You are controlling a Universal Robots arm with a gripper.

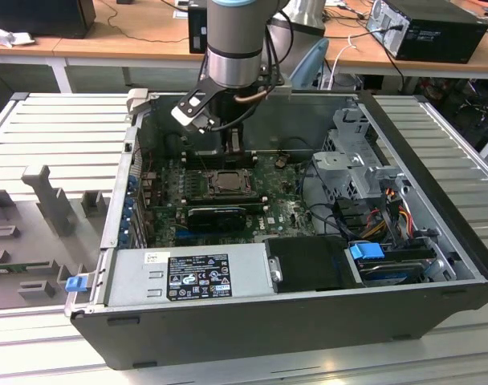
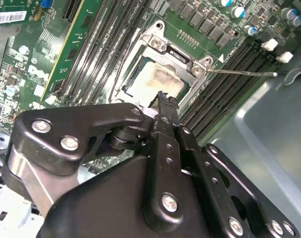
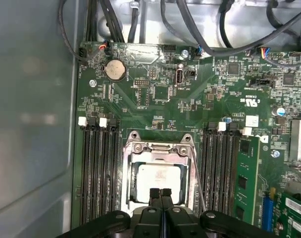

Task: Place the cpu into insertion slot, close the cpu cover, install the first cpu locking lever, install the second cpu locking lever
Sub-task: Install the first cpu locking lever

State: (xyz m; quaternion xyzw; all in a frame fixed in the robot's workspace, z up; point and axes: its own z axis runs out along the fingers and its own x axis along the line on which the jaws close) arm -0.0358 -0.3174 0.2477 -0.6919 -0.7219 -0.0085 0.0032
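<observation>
The insertion slot [image 1: 225, 182] lies in the middle of the motherboard. In both wrist views the cpu [image 3: 158, 179] [image 2: 154, 82] sits inside it, its beige-grey face showing through the cut-out of the cpu cover [image 3: 158, 148] [image 2: 176, 53], which lies flat over it. One thin locking lever [image 2: 242, 73] [image 3: 198, 178] stands out from the socket's corner over the memory slots. Another lever wire [image 2: 114, 74] runs along the opposite side. My gripper [image 3: 161, 194] [image 2: 165, 99] [image 1: 232, 151] hovers just above the socket's edge, fingers shut together with nothing between them.
Long black memory slots [image 3: 98, 168] [image 3: 221, 163] flank the socket, one holding a green module [image 3: 248, 173]. Cable bundles [image 3: 215, 29] hang near the board's far edge. The case wall [image 3: 31, 109] rises close on one side. A power supply [image 1: 192, 273] and drive cage [image 1: 360, 164] crowd the case.
</observation>
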